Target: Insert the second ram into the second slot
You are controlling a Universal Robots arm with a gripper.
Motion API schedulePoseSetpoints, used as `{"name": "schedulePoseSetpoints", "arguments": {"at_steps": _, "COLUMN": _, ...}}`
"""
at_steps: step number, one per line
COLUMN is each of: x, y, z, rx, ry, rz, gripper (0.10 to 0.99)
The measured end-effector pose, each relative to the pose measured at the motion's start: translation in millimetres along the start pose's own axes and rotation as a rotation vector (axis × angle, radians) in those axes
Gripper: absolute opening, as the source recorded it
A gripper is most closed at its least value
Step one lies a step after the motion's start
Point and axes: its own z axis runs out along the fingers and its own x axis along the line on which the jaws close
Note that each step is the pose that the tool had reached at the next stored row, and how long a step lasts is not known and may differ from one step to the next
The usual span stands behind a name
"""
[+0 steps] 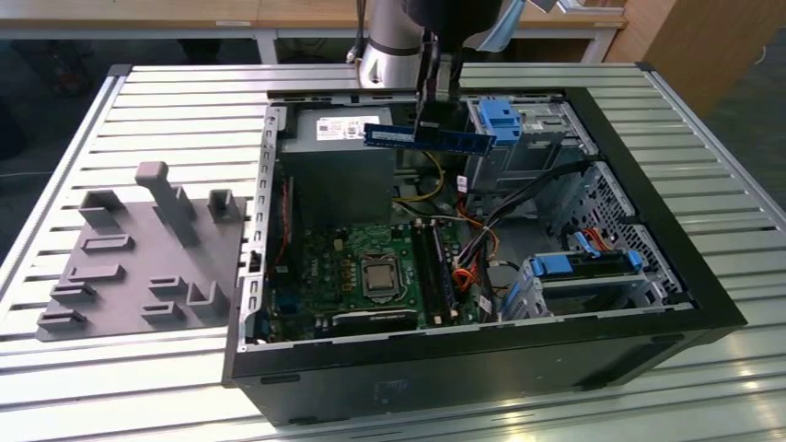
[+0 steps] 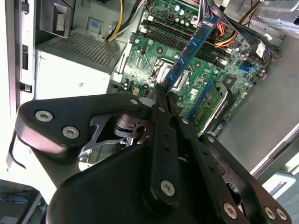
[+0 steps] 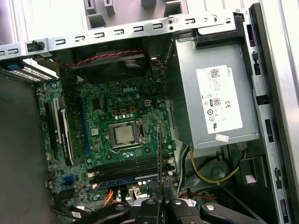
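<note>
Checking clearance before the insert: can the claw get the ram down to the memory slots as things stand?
Probably yes. The claw holds the second ram above the open case, and the memory slots lie uncovered. The cable bundle sits beside them, to the exterior view's right, not across.

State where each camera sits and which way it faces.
Exterior view: off the arm, above the open computer case, looking down into it; shows arm and hand gripping the second ram.
Second wrist view: at the wrist, looking along the hand and ram toward the motherboard.
First wrist view: at the wrist, facing motherboard and power supply; hand shows.
Shared: motherboard, hand, ram.
</note>
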Motion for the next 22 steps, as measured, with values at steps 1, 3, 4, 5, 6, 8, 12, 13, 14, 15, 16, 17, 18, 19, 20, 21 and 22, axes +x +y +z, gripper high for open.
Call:
{"name": "schedulePoseSetpoints", "arguments": {"at_steps": 1, "x": 0.0, "y": 0.0, "z": 0.0, "rx": 0.0, "ry": -0.0001, "rz": 0.003, "gripper": 0.133}}
{"name": "schedulePoseSetpoints", "arguments": {"at_steps": 3, "x": 0.0, "y": 0.0, "z": 0.0, "rx": 0.0, "ry": -0.0003, "rz": 0.008, "gripper": 0.133}}
{"name": "schedulePoseSetpoints", "arguments": {"at_steps": 4, "x": 0.0, "y": 0.0, "z": 0.0, "rx": 0.0, "ry": -0.0004, "rz": 0.011, "gripper": 0.133}}
{"name": "schedulePoseSetpoints", "arguments": {"at_steps": 5, "x": 0.0, "y": 0.0, "z": 0.0, "rx": 0.0, "ry": -0.0005, "rz": 0.013, "gripper": 0.133}}
{"name": "schedulePoseSetpoints", "arguments": {"at_steps": 6, "x": 0.0, "y": 0.0, "z": 0.0, "rx": 0.0, "ry": -0.0005, "rz": 0.016, "gripper": 0.133}}
{"name": "schedulePoseSetpoints", "arguments": {"at_steps": 8, "x": 0.0, "y": 0.0, "z": 0.0, "rx": 0.0, "ry": -0.0007, "rz": 0.021, "gripper": 0.133}}
{"name": "schedulePoseSetpoints", "arguments": {"at_steps": 12, "x": 0.0, "y": 0.0, "z": 0.0, "rx": 0.0, "ry": -0.0012, "rz": 0.031, "gripper": 0.133}}
{"name": "schedulePoseSetpoints", "arguments": {"at_steps": 13, "x": 0.0, "y": 0.0, "z": 0.0, "rx": 0.001, "ry": -0.0012, "rz": 0.034, "gripper": 0.133}}
{"name": "schedulePoseSetpoints", "arguments": {"at_steps": 14, "x": 0.0, "y": 0.0, "z": 0.0, "rx": 0.001, "ry": -0.0014, "rz": 0.037, "gripper": 0.133}}
{"name": "schedulePoseSetpoints", "arguments": {"at_steps": 15, "x": 0.0, "y": 0.0, "z": 0.0, "rx": 0.001, "ry": -0.0015, "rz": 0.04, "gripper": 0.133}}
{"name": "schedulePoseSetpoints", "arguments": {"at_steps": 16, "x": 0.0, "y": 0.0, "z": 0.0, "rx": 0.001, "ry": -0.0016, "rz": 0.042, "gripper": 0.133}}
{"name": "schedulePoseSetpoints", "arguments": {"at_steps": 17, "x": 0.0, "y": 0.0, "z": 0.0, "rx": 0.001, "ry": -0.0017, "rz": 0.045, "gripper": 0.133}}
{"name": "schedulePoseSetpoints", "arguments": {"at_steps": 18, "x": 0.0, "y": 0.0, "z": 0.0, "rx": 0.001, "ry": -0.0017, "rz": 0.048, "gripper": 0.133}}
{"name": "schedulePoseSetpoints", "arguments": {"at_steps": 19, "x": 0.0, "y": 0.0, "z": 0.0, "rx": 0.001, "ry": -0.0019, "rz": 0.051, "gripper": 0.133}}
{"name": "schedulePoseSetpoints", "arguments": {"at_steps": 20, "x": 0.0, "y": 0.0, "z": 0.0, "rx": 0.001, "ry": -0.002, "rz": 0.053, "gripper": 0.133}}
{"name": "schedulePoseSetpoints", "arguments": {"at_steps": 21, "x": 0.0, "y": 0.0, "z": 0.0, "rx": 0.001, "ry": -0.0022, "rz": 0.056, "gripper": 0.133}}
{"name": "schedulePoseSetpoints", "arguments": {"at_steps": 22, "x": 0.0, "y": 0.0, "z": 0.0, "rx": 0.001, "ry": -0.0022, "rz": 0.059, "gripper": 0.133}}
